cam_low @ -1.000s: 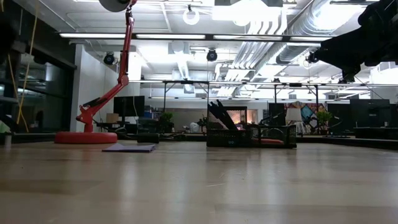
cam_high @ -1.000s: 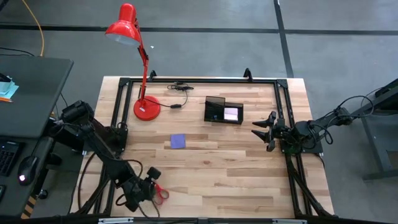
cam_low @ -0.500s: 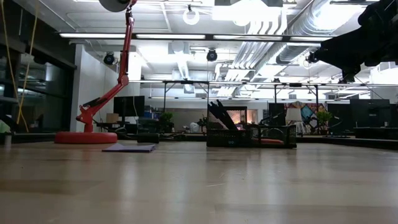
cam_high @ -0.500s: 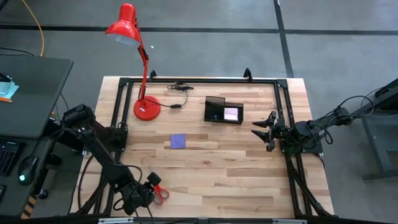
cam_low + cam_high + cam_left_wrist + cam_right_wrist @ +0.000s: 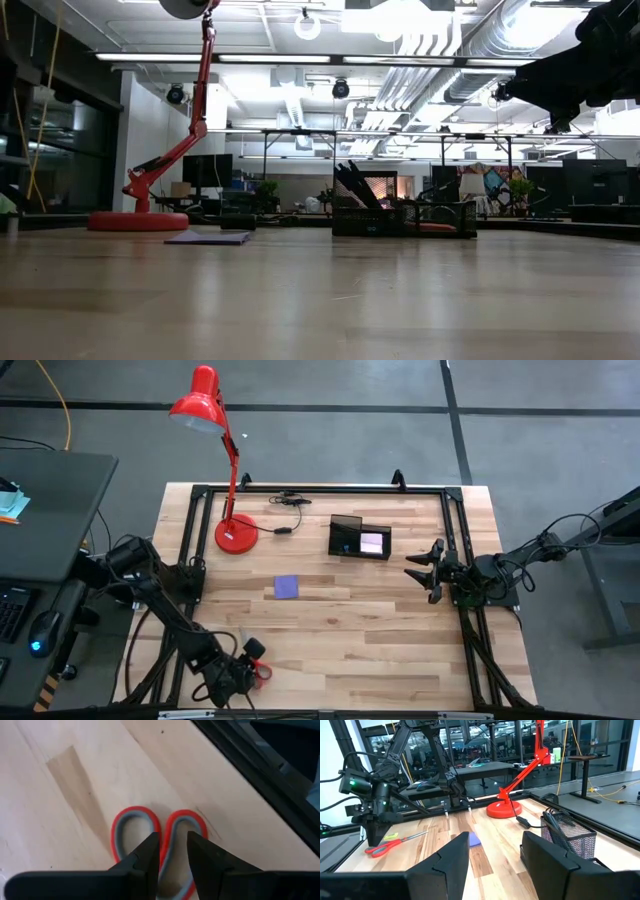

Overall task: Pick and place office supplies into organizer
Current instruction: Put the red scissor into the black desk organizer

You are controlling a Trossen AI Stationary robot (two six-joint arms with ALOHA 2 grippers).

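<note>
**Left jaws straddling the scissors' handle junction**

Left gripper [image 5: 172,851]: jaws parted narrowly astride the neck between the two loops of the red-handled scissors [image 5: 160,837], apparently aligned for a grasp; contact cannot be confirmed. The scissors lie flat on the worktop [image 5: 400,630], well apart from the organizer [image 5: 360,538], long axis oblique to its front edge. Right gripper [image 5: 428,572] waits beside the organizer, jaws half parted and empty.

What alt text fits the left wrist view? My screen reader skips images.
The left gripper has its two dark fingers astride the inner handle loops of the red-handled scissors, which lie flat on the wooden table.
</note>
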